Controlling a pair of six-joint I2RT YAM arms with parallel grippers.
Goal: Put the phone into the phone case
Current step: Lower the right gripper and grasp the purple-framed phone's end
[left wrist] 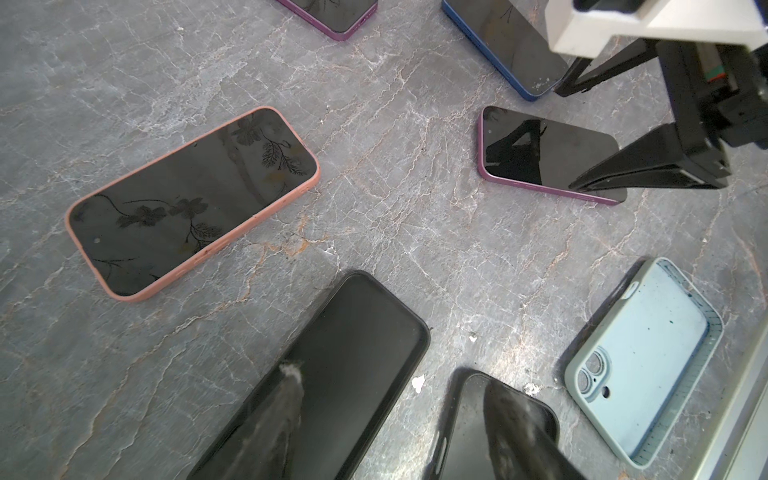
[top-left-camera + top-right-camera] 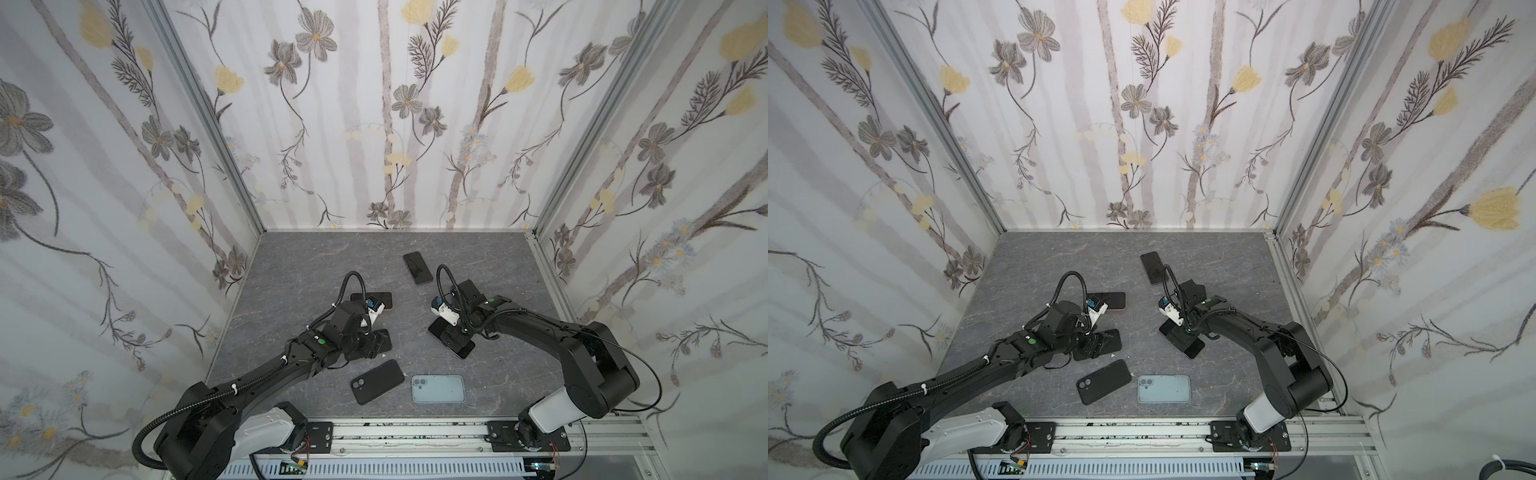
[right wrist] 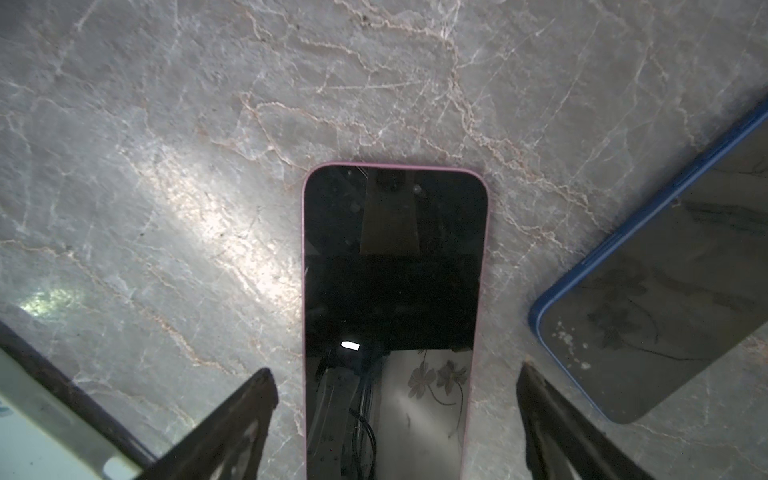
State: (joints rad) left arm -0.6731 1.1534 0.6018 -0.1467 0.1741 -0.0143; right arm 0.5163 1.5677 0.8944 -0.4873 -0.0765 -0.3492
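Note:
A dark phone [image 1: 353, 353] lies screen up in a black case, under my left gripper [image 1: 399, 399] in the left wrist view. That gripper is open and holds nothing. One of its fingers [image 1: 286, 407] hangs over this phone; the other is over a second black case [image 2: 377, 386] lying back up. An empty light-blue case [image 2: 438, 388] lies beside it near the front edge. My right gripper [image 3: 395, 415] is open and straddles a purple-edged phone [image 3: 395, 291], with a gap on both sides. In both top views the arms hide most of these two phones.
A pink-cased phone [image 1: 191, 203] lies screen up behind my left gripper [image 2: 376, 345]. A blue-edged phone [image 3: 665, 311] sits next to my right gripper [image 2: 453, 338]. Another purple-edged phone [image 2: 417, 268] lies farther back on the grey marble table [image 2: 291, 270]. Flowered walls enclose three sides.

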